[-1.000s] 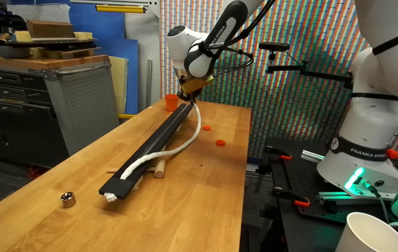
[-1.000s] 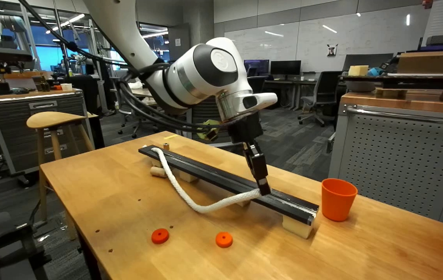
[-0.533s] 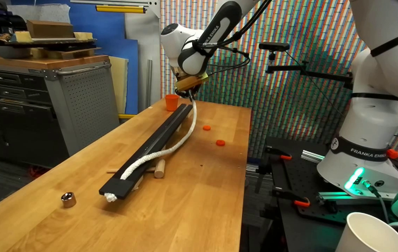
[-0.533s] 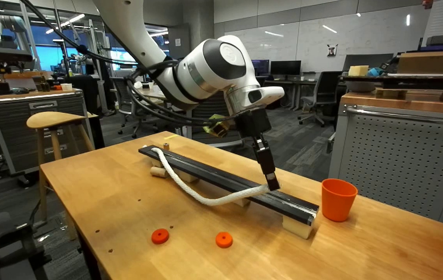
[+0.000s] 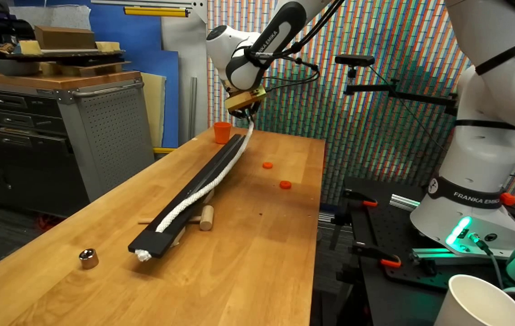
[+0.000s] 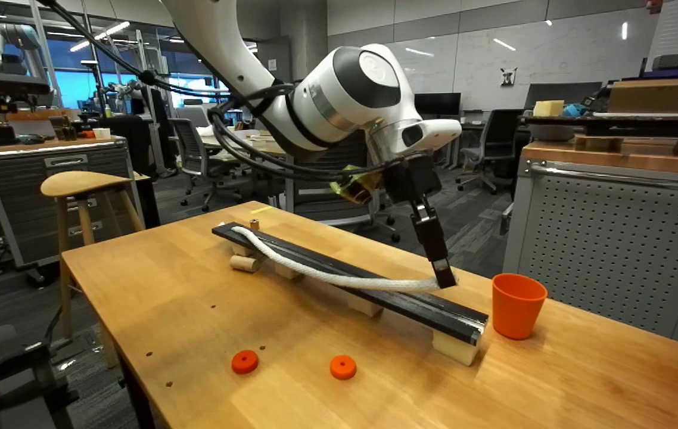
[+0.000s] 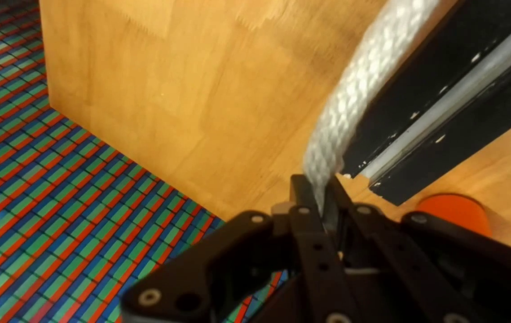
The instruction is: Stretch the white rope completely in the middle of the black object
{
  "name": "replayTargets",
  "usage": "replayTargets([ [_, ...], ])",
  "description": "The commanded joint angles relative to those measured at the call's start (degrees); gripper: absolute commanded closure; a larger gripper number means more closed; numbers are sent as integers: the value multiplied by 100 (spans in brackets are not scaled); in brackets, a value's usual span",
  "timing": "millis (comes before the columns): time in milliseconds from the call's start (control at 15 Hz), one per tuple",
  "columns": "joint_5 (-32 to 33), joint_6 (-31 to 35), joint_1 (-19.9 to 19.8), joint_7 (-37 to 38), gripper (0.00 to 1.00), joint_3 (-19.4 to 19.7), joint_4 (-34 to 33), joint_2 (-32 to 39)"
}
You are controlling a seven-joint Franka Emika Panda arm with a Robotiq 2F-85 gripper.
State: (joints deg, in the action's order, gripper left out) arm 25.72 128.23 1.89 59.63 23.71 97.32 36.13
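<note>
My gripper point(image 7: 318, 186) is shut on the free end of the white rope point(image 7: 359, 87), with the rope pinched between the fingertips. In an exterior view the gripper point(image 6: 445, 279) is above the black object point(image 6: 422, 305), toward its end near the orange cup. The rope point(image 6: 339, 278) runs in a shallow curve from the gripper along the bar's side and over it. Its other end sits in the bar's blocky end, with a frayed tip point(image 5: 143, 255) poking out. The bar's groove is bare below the gripper; the wrist view shows the bar point(image 7: 462, 134) to the rope's right.
An orange cup point(image 6: 518, 307) stands just beyond the bar's end. Two orange discs point(image 6: 343, 367) lie on the table. Wooden blocks point(image 6: 457, 347) prop up the bar, and a wooden peg point(image 5: 207, 218) lies beside it. A metallic ring point(image 5: 88, 258) is near the blocky end.
My gripper has moved up and along the bar toward the cup end, still holding the rope. The rope's sag has shrunk, and it now lies closer to the bar. The bar has not moved.
</note>
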Motion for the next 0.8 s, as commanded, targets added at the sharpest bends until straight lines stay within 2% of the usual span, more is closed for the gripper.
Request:
replayTargets([
  [0, -118, -431, -219, 73, 97, -112, -582, 220],
  [467, -375, -842, -380, -31, 97, -343, -1192, 606],
  [733, -540, -601, -467, 20, 97, -425, -1406, 796],
])
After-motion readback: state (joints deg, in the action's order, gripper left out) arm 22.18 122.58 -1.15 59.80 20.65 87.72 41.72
